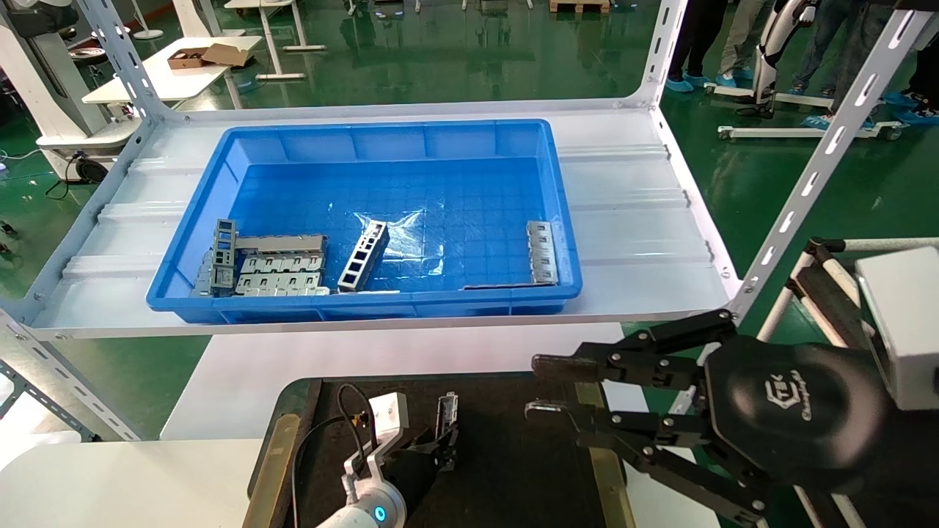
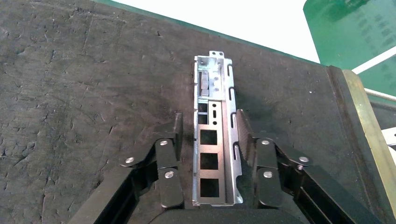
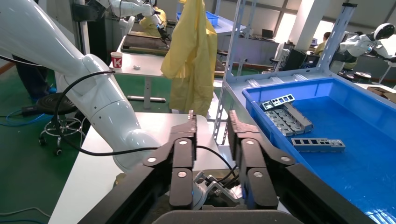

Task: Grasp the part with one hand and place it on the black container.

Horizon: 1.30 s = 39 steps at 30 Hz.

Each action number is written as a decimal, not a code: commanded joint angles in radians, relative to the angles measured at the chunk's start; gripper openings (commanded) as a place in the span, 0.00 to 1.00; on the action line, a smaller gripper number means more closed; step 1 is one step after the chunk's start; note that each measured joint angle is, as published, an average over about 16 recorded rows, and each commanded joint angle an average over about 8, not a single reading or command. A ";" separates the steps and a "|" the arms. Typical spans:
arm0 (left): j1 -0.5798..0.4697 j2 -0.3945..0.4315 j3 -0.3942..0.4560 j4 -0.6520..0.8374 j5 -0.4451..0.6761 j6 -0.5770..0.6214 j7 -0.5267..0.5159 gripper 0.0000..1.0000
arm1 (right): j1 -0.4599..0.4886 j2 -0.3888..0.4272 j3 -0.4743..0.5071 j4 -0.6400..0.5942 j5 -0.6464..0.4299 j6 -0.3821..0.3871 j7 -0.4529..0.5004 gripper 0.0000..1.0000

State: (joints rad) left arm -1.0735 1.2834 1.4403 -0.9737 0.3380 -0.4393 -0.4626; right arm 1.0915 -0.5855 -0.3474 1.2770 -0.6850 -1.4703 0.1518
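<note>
**One part down on the black tray, fingers spread either side of it**

One silver part (image 2: 214, 135) lies flat on the black container (image 2: 84, 93), and the left gripper (image 2: 208, 135) sits low over it, toward the far edge of the tray in front of the robot. From where I stand this looks like the placing step, right at the letting-go: the channel rests on the matte surface with its row of rectangular cutouts facing up, and the two fingers (image 2: 169, 158) stand on either side of it, parted. There is a dark sliver between the left-hand pad and the channel's wall; on the other side the pad is very close, and I cannot tell whether it touches.

The next move, I'd judge, calls for a straight lift of the gripper clear of the channel, without dragging a pad along its thin wall and skewing it.

The right gripper (image 1: 546, 387) hangs over the tray's right-hand brass strip, fingers apart, holding nothing, well clear of the part. Behind, the blue bin (image 1: 367, 139) on the shelf holds more metal pieces (image 1: 271, 268).
</note>
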 commanded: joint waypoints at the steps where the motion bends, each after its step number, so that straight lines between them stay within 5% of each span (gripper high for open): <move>1: -0.003 -0.001 0.005 -0.009 -0.013 -0.011 0.006 1.00 | 0.000 0.000 0.000 0.000 0.000 0.000 0.000 1.00; 18: -0.004 -0.195 -0.038 -0.253 0.130 0.108 0.013 1.00 | 0.000 0.000 0.000 0.000 0.000 0.000 0.000 1.00; 29: 0.037 -0.367 -0.140 -0.367 0.290 0.431 0.063 1.00 | 0.000 0.000 -0.001 0.000 0.000 0.000 0.000 1.00; 39: 0.075 -0.481 -0.318 -0.363 0.278 0.814 0.182 1.00 | 0.000 0.000 -0.001 0.000 0.001 0.000 0.000 1.00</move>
State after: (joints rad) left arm -1.0046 0.8060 1.1333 -1.3309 0.6155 0.3684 -0.2816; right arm 1.0917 -0.5852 -0.3482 1.2770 -0.6845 -1.4700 0.1514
